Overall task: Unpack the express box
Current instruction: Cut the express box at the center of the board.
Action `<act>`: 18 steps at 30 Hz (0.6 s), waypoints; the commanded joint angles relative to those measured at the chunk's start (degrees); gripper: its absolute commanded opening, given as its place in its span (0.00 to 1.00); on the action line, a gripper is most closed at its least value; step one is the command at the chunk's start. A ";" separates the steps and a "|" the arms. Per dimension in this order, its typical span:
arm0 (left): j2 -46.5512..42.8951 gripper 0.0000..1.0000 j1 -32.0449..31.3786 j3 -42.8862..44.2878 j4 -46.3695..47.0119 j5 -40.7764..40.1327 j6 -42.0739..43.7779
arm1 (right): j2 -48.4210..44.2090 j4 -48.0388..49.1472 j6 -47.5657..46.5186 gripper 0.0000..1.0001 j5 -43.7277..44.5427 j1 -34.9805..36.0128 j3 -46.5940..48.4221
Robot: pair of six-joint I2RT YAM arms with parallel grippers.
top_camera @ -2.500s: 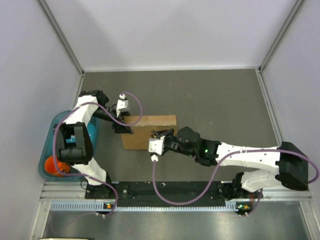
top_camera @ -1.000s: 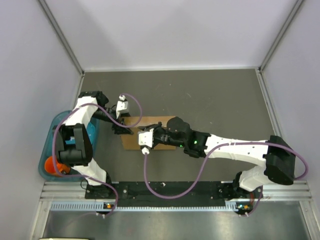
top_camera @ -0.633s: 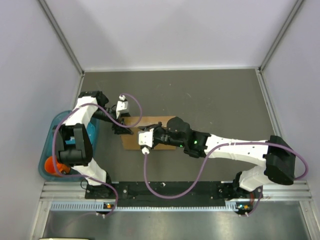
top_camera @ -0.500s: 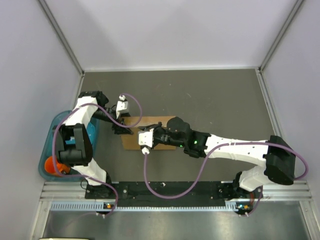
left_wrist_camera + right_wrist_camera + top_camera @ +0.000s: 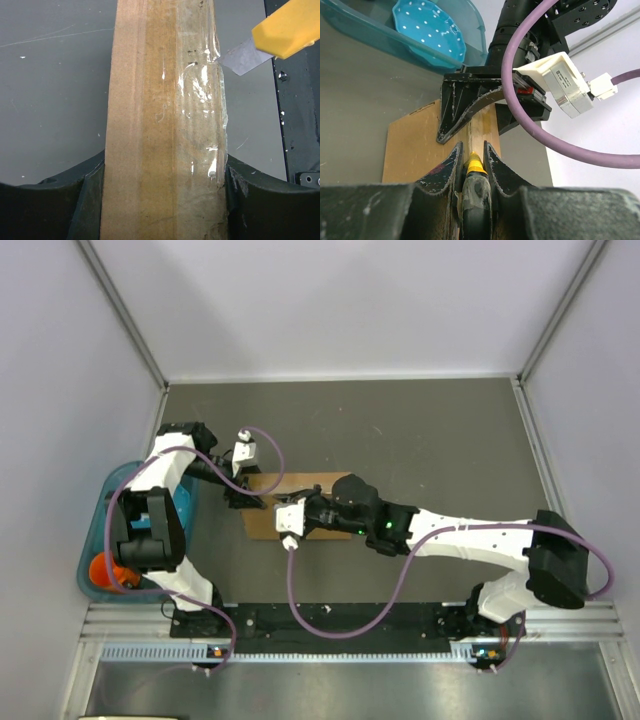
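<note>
The express box (image 5: 316,483) is a plain brown cardboard box in the middle of the table. My left gripper (image 5: 250,500) is shut on its left end, clamping the narrow taped side (image 5: 165,100) across its thickness. My right gripper (image 5: 472,147) is shut on a yellow utility knife (image 5: 476,167) and reaches over the box from the right (image 5: 300,506). In the left wrist view the knife's yellow body (image 5: 287,27) is at the top right. Its grey blade (image 5: 242,60) touches the clear tape at the box's right edge. The box's narrow taped side lies left of the knife.
A blue bin (image 5: 98,530) holding an orange object (image 5: 103,568) and a blue dish (image 5: 427,30) with white dots stands on the table's left side. Grey walls and metal rails enclose the table (image 5: 440,440). Purple cables (image 5: 300,590) loop from both wrists.
My right arm has moved left over the box with the knife, up close to the left gripper. In the last second it has barely shifted. The left arm has stayed still.
</note>
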 commanded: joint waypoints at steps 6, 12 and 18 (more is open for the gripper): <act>-0.23 0.17 0.49 -1.17 -9.96 -4.56 0.75 | 0.60 2.40 1.29 0.00 -1.39 0.90 2.14; -0.41 0.17 0.58 -1.17 -9.96 -4.47 0.66 | 1.04 2.85 0.76 0.00 -1.56 0.98 2.40; -0.06 0.17 0.58 -1.34 -9.96 -4.56 0.84 | 0.87 2.40 0.68 0.00 -1.13 1.07 2.67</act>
